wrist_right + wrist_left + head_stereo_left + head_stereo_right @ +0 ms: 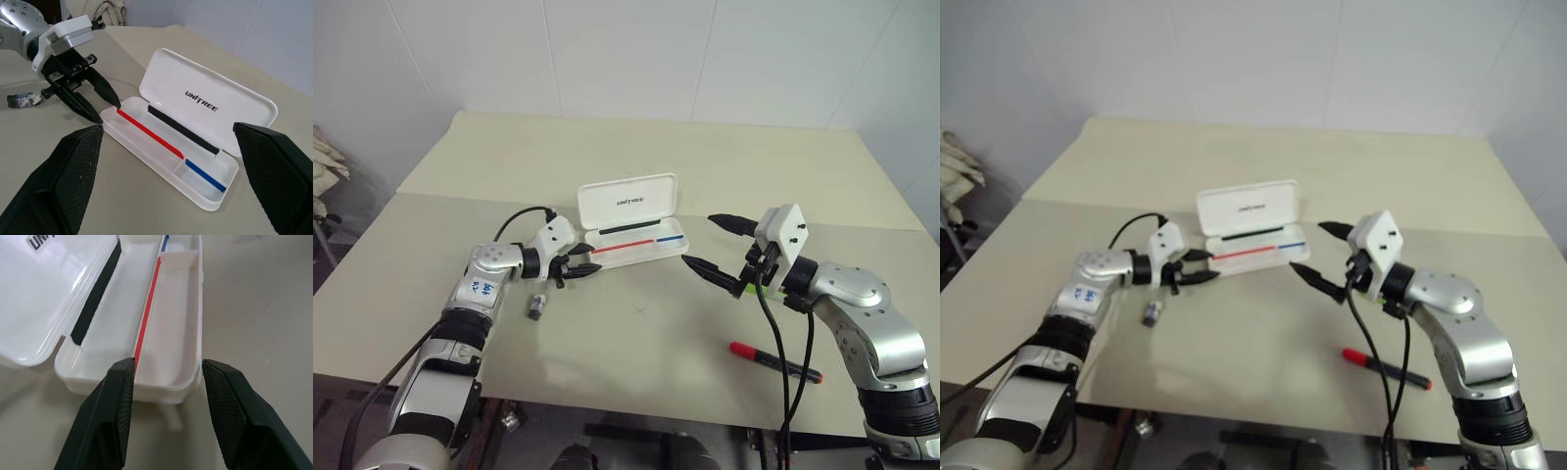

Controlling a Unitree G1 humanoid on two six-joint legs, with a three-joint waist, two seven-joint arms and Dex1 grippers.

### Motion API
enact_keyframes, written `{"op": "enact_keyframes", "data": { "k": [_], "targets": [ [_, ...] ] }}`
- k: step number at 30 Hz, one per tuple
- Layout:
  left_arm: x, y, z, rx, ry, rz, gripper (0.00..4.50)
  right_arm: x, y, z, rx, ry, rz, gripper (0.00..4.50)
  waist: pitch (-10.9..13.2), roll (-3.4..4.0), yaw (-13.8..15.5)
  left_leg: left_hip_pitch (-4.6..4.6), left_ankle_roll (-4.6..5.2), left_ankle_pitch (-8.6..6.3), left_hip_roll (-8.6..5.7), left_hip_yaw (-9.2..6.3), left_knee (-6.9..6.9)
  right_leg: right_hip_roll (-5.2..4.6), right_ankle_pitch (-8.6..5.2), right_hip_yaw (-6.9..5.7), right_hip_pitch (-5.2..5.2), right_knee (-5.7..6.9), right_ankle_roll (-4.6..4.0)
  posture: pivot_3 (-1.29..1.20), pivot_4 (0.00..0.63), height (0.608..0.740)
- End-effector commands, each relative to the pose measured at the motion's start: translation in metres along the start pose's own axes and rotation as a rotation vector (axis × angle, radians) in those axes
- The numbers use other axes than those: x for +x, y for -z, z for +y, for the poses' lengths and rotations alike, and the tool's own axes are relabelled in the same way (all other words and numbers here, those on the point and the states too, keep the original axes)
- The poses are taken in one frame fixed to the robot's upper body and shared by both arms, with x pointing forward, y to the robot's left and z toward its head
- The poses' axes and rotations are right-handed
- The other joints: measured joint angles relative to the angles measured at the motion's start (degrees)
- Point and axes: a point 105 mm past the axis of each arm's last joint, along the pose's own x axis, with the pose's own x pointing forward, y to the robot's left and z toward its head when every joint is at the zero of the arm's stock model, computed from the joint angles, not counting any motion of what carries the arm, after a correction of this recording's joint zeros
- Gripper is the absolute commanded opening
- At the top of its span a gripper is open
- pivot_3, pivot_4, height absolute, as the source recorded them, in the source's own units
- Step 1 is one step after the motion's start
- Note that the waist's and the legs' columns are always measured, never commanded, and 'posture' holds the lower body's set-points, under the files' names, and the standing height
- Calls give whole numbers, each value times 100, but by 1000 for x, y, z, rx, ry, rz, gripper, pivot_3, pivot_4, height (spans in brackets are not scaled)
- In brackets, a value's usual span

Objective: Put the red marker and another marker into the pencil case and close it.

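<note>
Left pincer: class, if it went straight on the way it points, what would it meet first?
Most likely the near end wall of the open pencil case, which sits just ahead between the left pincer fingers.

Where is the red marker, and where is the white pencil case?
red marker (773, 361), left eye view, middle of its barrel on the table.
pencil case (208, 100), right wrist view, inside of the raised lid by the logo.

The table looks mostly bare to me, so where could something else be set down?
The table is bare behind the open white case, and in front between the small grey object and the red marker. It is crowded beside the case, where the left hand and right hand flank its ends.
</note>
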Motion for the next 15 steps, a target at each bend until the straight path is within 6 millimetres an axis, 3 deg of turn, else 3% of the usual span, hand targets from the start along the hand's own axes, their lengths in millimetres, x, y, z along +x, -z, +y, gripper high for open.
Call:
{"op": "enact_keyframes", "data": {
  "k": [1, 6, 15],
  "targets": [
    [4, -5, -2, 35, 30, -5, 2243, -3, -14, 1, -26, 8, -42, 4500, 0, 0, -6, 0, 0, 0, 0, 0, 0, 0, 0, 0, 0, 0, 0, 0, 150, 740],
    [9, -6, -10, 43, 71, -6, 2243, -4, -15, 1, -21, 23, -43, 4500, 0, 0, -6, 0, 0, 0, 1, -1, -2, 0, 0, 0, -1, -1, 0, 0, 150, 740],
    [22, 12, -10, -17, 83, 103, 2243, -6, -18, 2, -18, 27, -40, 4500, 0, 0, -10, 3, 2, 3, -3, 0, 2, 1, 0, 0, 1, 10, 0, 0, 150, 740]
  ]
}}
